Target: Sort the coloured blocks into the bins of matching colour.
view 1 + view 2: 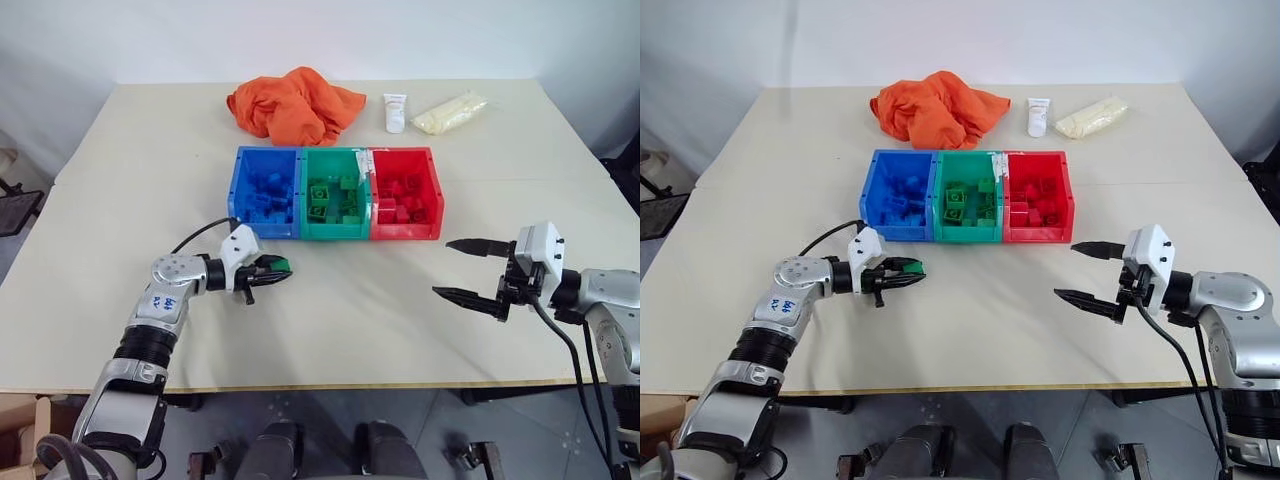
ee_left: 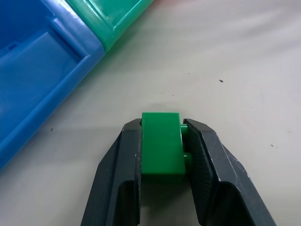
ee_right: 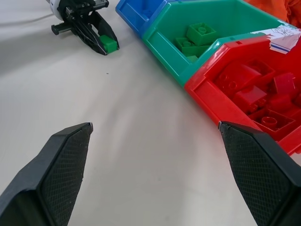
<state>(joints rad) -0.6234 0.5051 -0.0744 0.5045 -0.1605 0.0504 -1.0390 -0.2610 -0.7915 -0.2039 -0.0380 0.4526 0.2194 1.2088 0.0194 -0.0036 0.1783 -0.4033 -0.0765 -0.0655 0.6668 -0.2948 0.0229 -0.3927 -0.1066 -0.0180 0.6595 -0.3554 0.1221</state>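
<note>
My left gripper (image 1: 278, 267) is shut on a green block (image 2: 162, 147) low over the table, just in front of the blue bin (image 1: 266, 190). Its fingers (image 2: 123, 179) press the block from both sides, and the green block (image 3: 109, 44) also shows in the right wrist view. Joined in a row at mid-table are the blue bin, the green bin (image 1: 335, 194) and the red bin (image 1: 405, 192), each holding several blocks of its own colour. My right gripper (image 1: 462, 269) stands open and empty in front of the red bin, to its right.
At the back of the table lie an orange cloth (image 1: 293, 103), a white tube (image 1: 395, 112) and a pale yellow bag (image 1: 450, 112). The table's front edge (image 1: 330, 383) runs close below both arms.
</note>
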